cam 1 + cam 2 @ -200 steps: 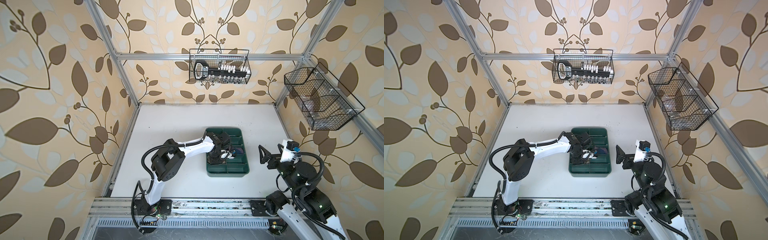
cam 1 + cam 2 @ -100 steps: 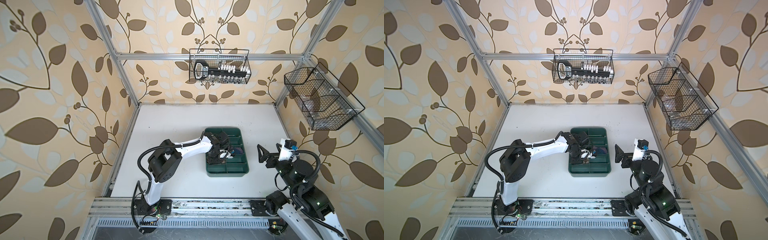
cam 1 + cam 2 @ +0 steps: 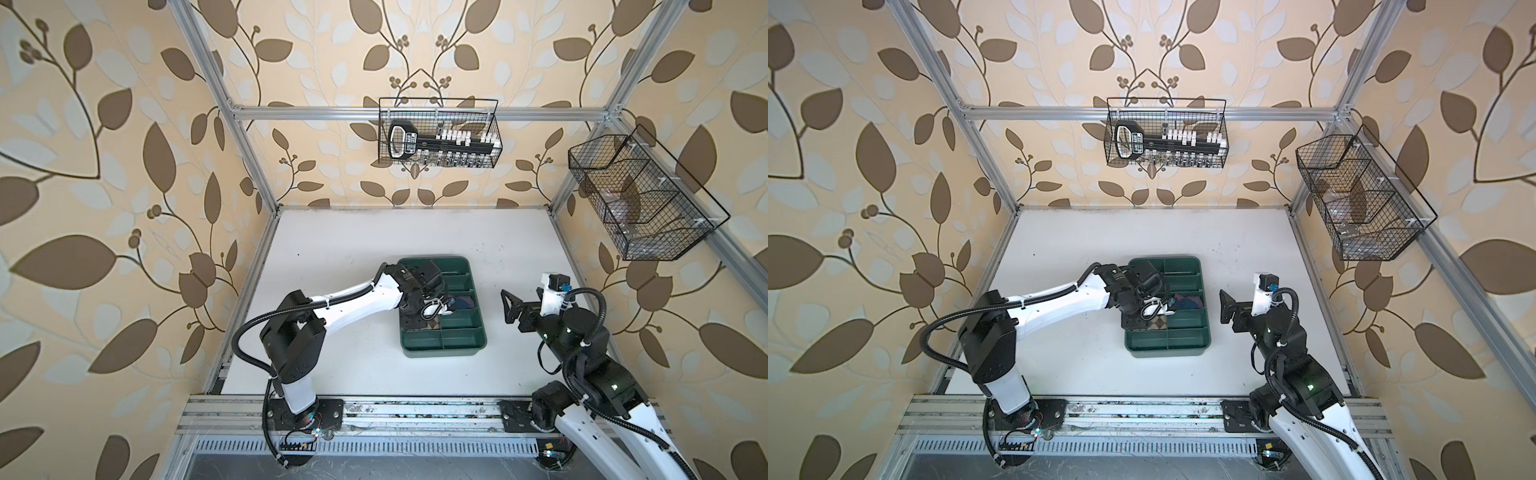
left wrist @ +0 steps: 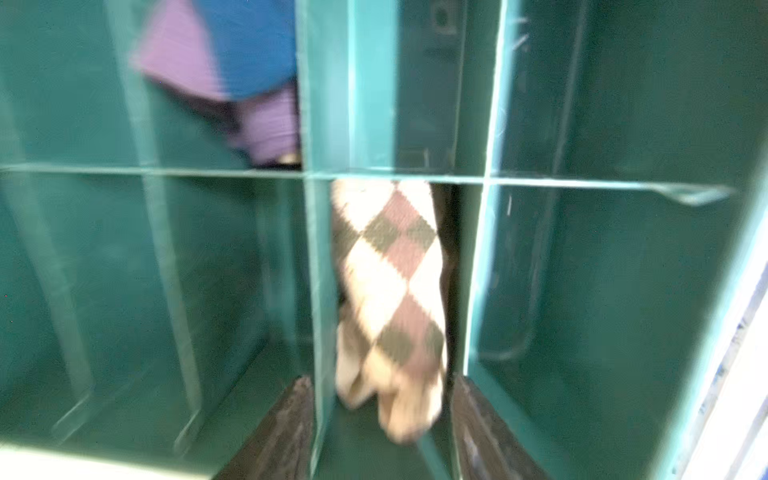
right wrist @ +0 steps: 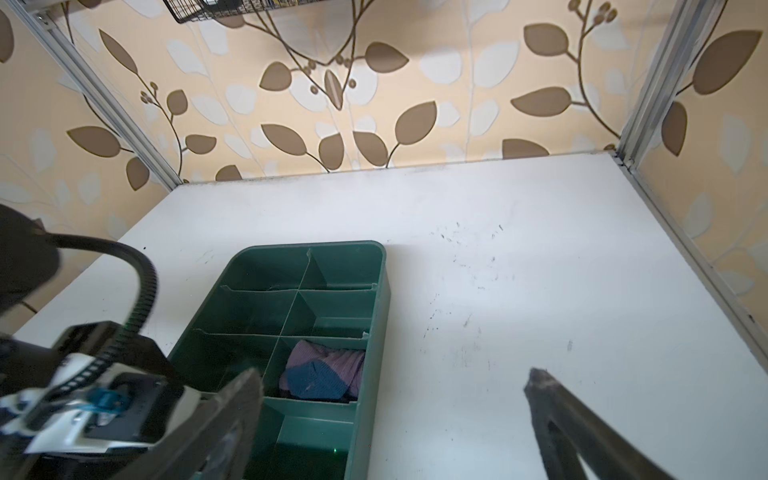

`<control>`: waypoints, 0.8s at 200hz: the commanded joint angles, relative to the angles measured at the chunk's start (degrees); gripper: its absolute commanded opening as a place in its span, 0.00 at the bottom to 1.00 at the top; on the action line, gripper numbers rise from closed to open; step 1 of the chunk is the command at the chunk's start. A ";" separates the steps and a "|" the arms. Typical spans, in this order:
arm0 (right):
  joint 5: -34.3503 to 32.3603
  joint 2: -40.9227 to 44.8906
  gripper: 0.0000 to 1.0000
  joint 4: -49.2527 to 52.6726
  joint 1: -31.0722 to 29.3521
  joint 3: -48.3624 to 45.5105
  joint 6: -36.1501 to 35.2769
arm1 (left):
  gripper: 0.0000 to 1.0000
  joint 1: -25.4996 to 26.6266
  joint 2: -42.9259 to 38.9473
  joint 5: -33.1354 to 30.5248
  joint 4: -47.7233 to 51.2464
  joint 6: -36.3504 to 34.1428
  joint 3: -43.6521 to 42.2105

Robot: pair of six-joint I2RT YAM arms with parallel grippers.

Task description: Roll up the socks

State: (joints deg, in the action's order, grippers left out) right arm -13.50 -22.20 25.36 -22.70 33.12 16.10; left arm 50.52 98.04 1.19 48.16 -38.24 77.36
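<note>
Tan argyle sock (image 4: pixel 390 291) sits below the left gripper (image 4: pixel 380 380), jaws parted.

The white, scuffed tabletop (image 3: pixel 345 249) carries one thing directly: a green divided tray (image 3: pixel 442 352), near its middle.

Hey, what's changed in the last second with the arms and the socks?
The left arm drew back leftward, elbow swinging out; the left gripper still hovers open over the argyle sock. The right gripper, open, edged slightly toward the green tray. Nothing was grasped or released. The tray, the argyle sock and the purple sock shifted slightly leftward.
</note>
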 commanded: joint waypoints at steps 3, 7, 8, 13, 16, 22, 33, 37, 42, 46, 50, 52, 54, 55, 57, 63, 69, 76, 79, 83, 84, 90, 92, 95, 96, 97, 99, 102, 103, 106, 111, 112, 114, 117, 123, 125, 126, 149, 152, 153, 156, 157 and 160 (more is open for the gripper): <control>-0.01 -1.00 1.00 -1.77 0.09 -0.88 1.72 | 0.56 -0.69 -7.96 -1.62 1.19 2.49 -2.43; -0.11 -1.29 1.00 -2.16 0.11 -0.96 1.68 | 0.56 -0.69 -9.47 -1.98 0.31 3.35 -3.18; -0.16 -1.32 1.00 -2.25 0.07 -1.00 1.67 | 0.57 -0.69 -9.90 -2.07 0.07 3.57 -3.40; -0.42 -1.62 1.00 -2.80 0.10 -1.20 1.51 | 0.57 -0.71 -12.00 -2.38 -1.15 4.50 -4.23; -0.54 -1.80 1.00 -3.17 0.11 -1.38 1.48 | 0.57 -0.69 -13.36 -2.65 -2.00 4.94 -5.03; -1.18 -2.20 1.00 -4.03 0.11 -1.63 1.48 | 0.57 -0.69 -16.89 -3.94 -4.16 6.38 -6.70; -3.04 -3.14 1.00 -6.46 0.11 -2.58 1.69 | 0.63 -0.81 -23.42 -7.76 -10.59 9.68 -10.36; -4.27 -3.48 1.00 -7.98 0.10 -3.08 2.04 | 0.64 -0.86 -25.93 -8.96 -12.99 10.56 -12.27; -5.62 -4.05 1.00 -10.15 0.12 -3.97 2.59 | 0.67 -0.86 -29.25 -11.42 -16.78 11.91 -14.58; -6.62 -4.47 1.00 -12.38 0.16 -4.75 2.96 | 0.70 -0.91 -31.33 -13.79 -21.50 13.24 -17.07; -7.45 -5.11 1.00 -14.43 0.16 -5.63 3.17 | 0.74 -1.03 -34.14 -16.55 -25.35 14.49 -19.24; -7.80 -5.37 1.00 -16.00 0.15 -6.06 3.29 | 0.76 -1.10 -35.59 -17.75 -27.19 14.92 -20.75; -8.20 -5.75 1.00 -17.38 0.19 -6.47 3.27 | 0.78 -1.19 -37.03 -19.11 -28.05 15.29 -22.12; -8.42 -5.93 1.00 -18.07 0.19 -6.57 3.21 | 0.78 -1.25 -37.74 -19.11 -29.80 15.38 -22.76; -8.77 -6.26 1.00 -19.30 0.22 -7.04 3.10 | 0.81 -1.33 -39.15 -20.26 -31.49 15.61 -23.96; -9.90 -7.41 1.00 -23.61 0.19 -8.39 2.39 | 0.89 -1.70 -43.37 -23.80 -35.62 16.18 -27.57; -11.12 -8.74 1.00 -27.19 0.19 -9.37 1.55 | 0.98 -2.18 -47.31 -27.46 -40.74 17.06 -31.11; -13.35 -10.55 1.00 -30.83 0.14 -10.10 0.16 | 0.99 -3.07 -51.32 -31.60 -45.85 17.80 -34.66; -14.49 -11.42 1.00 -32.17 0.15 -10.24 -0.71 | 0.99 -3.51 -52.91 -33.19 -47.56 18.23 -35.92; -16.14 -12.46 1.00 -33.77 0.13 -10.52 -1.92 | 0.99 -4.19 -54.86 -35.41 -49.26 18.86 -37.40; -16.62 -12.75 1.00 -34.14 0.17 -10.53 -2.24 | 0.99 -4.42 -55.31 -35.92 -49.59 18.97 -37.74; -19.45 -14.29 1.00 -35.85 0.21 -10.70 -3.91 | 0.99 -5.73 -57.69 -39.01 -51.06 19.67 -39.57; -20.56 -14.81 1.00 -36.29 0.27 -10.75 -4.48 | 0.99 -6.26 -58.40 -40.07 -51.35 19.75 -40.16; -22.20 -15.55 1.00 -37.33 0.26 -10.84 -5.35 | 0.99 -7.02 -59.35 -41.58 -51.56 20.36 -40.89; -22.72 -15.84 1.00 -37.63 0.27 -10.86 -5.67 | 0.99 -7.33 -59.66 -42.13 -51.62 20.55 -41.11; -23.29 -16.07 1.00 -37.92 0.24 -10.92 -6.05 | 0.99 -7.61 -59.96 -42.67 -51.65 20.70 -41.22; -24.31 -16.51 1.00 -38.52 0.32 -11.03 -6.60 | 0.99 -8.20 -60.50 -43.46 -51.71 21.04 -41.67; -25.77 -17.13 1.00 -39.57 0.39 -11.32 -8.20 | 0.99 -9.14 -61.23 -45.51 -51.82 21.54 -42.30; -26.26 -17.37 1.00 -39.94 0.38 -11.41 -8.72 | 0.99 -9.49 -61.44 -46.16 -51.84 21.63 -42.48; -27.56 -17.93 1.00 -41.01 0.44 -11.74 -10.17 | 0.99 -10.53 -62.08 -47.92 -51.90 22.20 -43.39; -29.69 -18.79 1.00 -42.79 0.53 -12.48 -12.41 | 0.99 -12.48 -62.89 -50.71 -52.05 23.43 -44.70; -30.16 -18.95 1.00 -43.26 0.63 -12.65 -12.81 | 0.99 -12.96 -63.02 -51.31 -52.08 23.76 -45.03; -31.01 -19.23 1.00 -44.03 0.75 -13.00 -13.65 | 0.99 -13.86 -63.22 -52.46 -52.33 24.53 -45.75; -31.99 -19.57 1.00 -45.14 0.86 -13.59 -14.85 | 0.99 -15.50 -63.57 -54.09 -52.78 25.96 -46.78; -33.10 -19.96 1.00 -47.21 1.46 -14.79 -17.22 | 0.99 -19.06 -64.05 -56.20 -52.64 29.61 -48.66; -32.96 -20.03 1.00 -47.68 1.79 -15.27 -17.98 | 0.99 -20.35 -64.21 -56.43 -52.18 31.47 -49.27; -32.80 -20.10 1.00 -47.90 1.96 -15.45 -18.31 | 0.99 -21.07 -64.29 -56.49 -52.06 32.35 -49.60; -28.44 -18.26 1.00 -50.05 5.90 -20.46 -16.12 | 0.99 -36.22 -63.14 -55.42 -47.86 53.00 -56.72; -27.76 -17.95 1.00 -50.81 6.24 -21.38 -15.62 | 0.99 -37.81 -62.50 -54.76 -47.97 54.71 -57.23; -27.57 -17.83 1.00 -51.09 6.34 -21.71 -15.51 | 0.99 -38.32 -62.25 -54.43 -48.02 55.09 -57.41; -26.97 -17.46 1.00 -52.09 6.66 -22.69 -15.16 | 0.99 -39.64 -61.57 -53.32 -48.68 55.70 -57.72; -26.69 -17.27 1.00 -52.44 6.72 -23.03 -15.14 | 0.99 -40.07 -61.31 -52.96 -48.95 55.76 -57.87; -25.91 -16.86 1.00 -53.49 6.98 -24.07 -14.99 | 0.99 -41.14 -60.31 -51.99 -50.00 55.77 -58.28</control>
State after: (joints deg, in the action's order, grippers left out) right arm -39.42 -41.36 -18.81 -17.93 14.87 2.57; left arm 17.91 34.37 -47.64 0.27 -1.15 22.57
